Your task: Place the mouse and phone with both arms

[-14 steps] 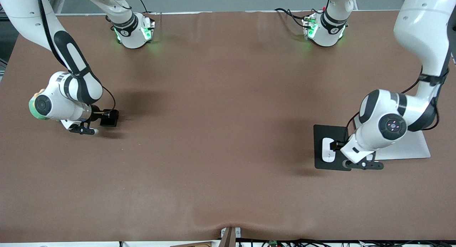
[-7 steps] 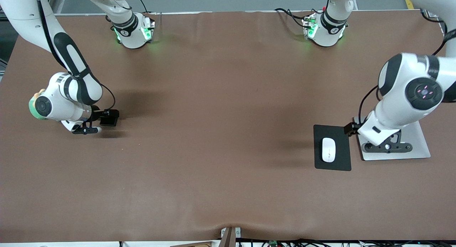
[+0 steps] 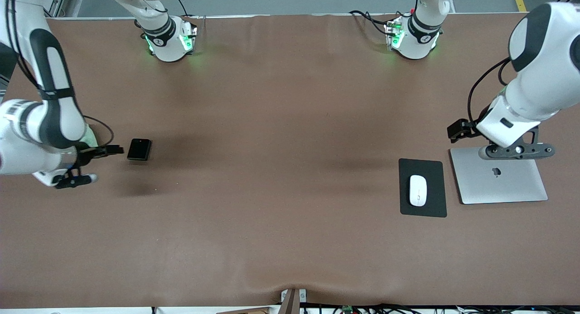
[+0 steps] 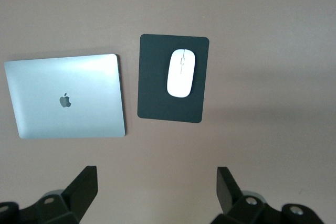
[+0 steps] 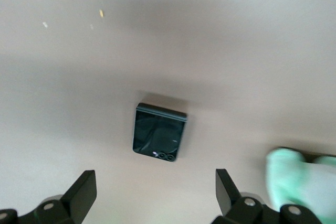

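The mouse (image 3: 418,190) lies on a black pad (image 3: 422,169) beside a closed laptop (image 3: 512,187). The phone (image 3: 139,149) lies on the table (image 3: 281,123). The left pincer (image 4: 155,195) is up over the laptop, the right pincer (image 5: 155,195) up near the phone; both are wide and hold nothing.

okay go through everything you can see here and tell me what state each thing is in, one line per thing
Mouse: lying on the mouse pad, not held.
Mouse pad: flat on the table, beside the laptop.
Laptop: lid closed, flat on the table.
Phone: folded shut, lying on the table, not held.
Left gripper: open, empty, up over the laptop's edge.
Right gripper: open, empty, up over the table beside the phone.
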Robot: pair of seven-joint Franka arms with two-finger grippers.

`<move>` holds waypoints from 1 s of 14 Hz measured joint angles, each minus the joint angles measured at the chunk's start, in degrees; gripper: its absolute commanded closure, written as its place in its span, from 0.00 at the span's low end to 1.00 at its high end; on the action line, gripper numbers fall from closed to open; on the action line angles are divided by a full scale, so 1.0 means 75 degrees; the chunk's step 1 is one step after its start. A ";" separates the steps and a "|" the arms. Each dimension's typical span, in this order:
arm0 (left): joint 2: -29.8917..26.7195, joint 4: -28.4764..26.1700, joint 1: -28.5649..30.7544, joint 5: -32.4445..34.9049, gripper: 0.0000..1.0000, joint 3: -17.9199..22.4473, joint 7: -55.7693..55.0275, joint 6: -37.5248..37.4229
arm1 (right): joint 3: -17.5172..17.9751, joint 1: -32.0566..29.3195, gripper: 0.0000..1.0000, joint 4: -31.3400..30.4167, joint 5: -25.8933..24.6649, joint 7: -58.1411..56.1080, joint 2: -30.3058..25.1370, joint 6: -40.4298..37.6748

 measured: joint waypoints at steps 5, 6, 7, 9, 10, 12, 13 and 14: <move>-0.0334 0.0185 -0.0347 -0.0362 0.00 0.0463 0.0112 -0.0329 | 0.0035 0.0001 0.00 0.1663 -0.0092 -0.0001 0.0063 -0.1072; -0.0437 0.0209 -0.0805 -0.0393 0.00 0.0990 0.0218 -0.0399 | 0.0033 0.0001 0.00 0.2041 -0.0103 0.0001 0.0064 -0.1346; -0.0550 0.0220 -0.1198 -0.0409 0.00 0.1464 0.0397 -0.0506 | 0.0022 0.0000 0.00 0.2411 -0.0135 0.0069 0.0061 -0.1639; -0.0775 0.0228 -0.1465 -0.0422 0.00 0.1879 0.0785 -0.0743 | -0.0024 -0.0013 0.00 0.3054 -0.0283 0.0643 0.0056 -0.1985; -0.0883 0.0232 -0.1493 -0.0431 0.00 0.1964 0.0909 -0.0852 | -0.0038 -0.0019 0.00 0.3317 -0.0303 0.0918 0.0055 -0.2049; -0.1069 0.0237 -0.1774 -0.0439 0.00 0.2301 0.0982 -0.1101 | -0.0031 -0.0017 0.00 0.3668 -0.0307 0.1165 0.0055 -0.2144; -0.1151 0.0245 -0.1954 -0.0439 0.00 0.2515 0.0983 -0.1241 | -0.0024 -0.0014 0.00 0.3803 -0.0307 0.1211 0.0055 -0.2192; -0.1223 0.0252 -0.2025 -0.0439 0.00 0.2630 0.0993 -0.1371 | -0.0018 -0.0012 0.00 0.3958 -0.0308 0.1221 0.0055 -0.2304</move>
